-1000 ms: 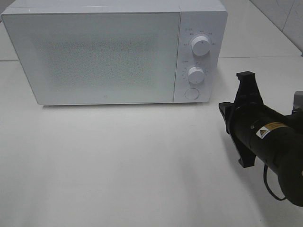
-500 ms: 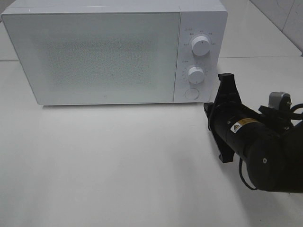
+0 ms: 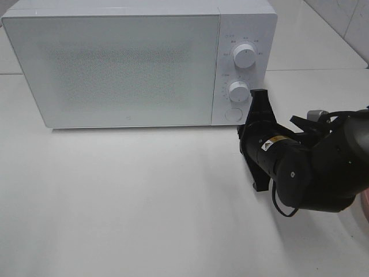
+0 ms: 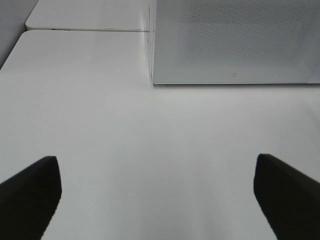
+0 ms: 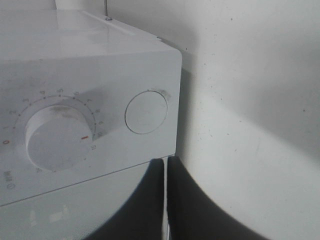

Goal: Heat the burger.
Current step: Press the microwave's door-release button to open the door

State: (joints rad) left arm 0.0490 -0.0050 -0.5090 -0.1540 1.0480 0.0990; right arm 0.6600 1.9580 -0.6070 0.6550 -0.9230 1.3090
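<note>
Searching every view, we find no burger, and we cannot tell where it is. The microwave (image 3: 115,69) has its frosted door (image 3: 115,66) shut, and nothing behind it can be made out, so we can say nothing of the burger's look. A pink sliver (image 3: 365,203) is cut off at the right edge of the high view, too little to name.

The right arm (image 3: 311,173) hides its own fingers from above. Its wrist view shows the right gripper (image 5: 165,165) with jaws pressed together, close to the round button (image 5: 145,111) beside the lower dial (image 5: 56,136); whether it touches, we cannot tell. The left gripper (image 4: 155,159) has its jaws spread wide over the bare white table (image 3: 144,202), well apart from the microwave's front edge. The table stretches broadly before the door.
</note>
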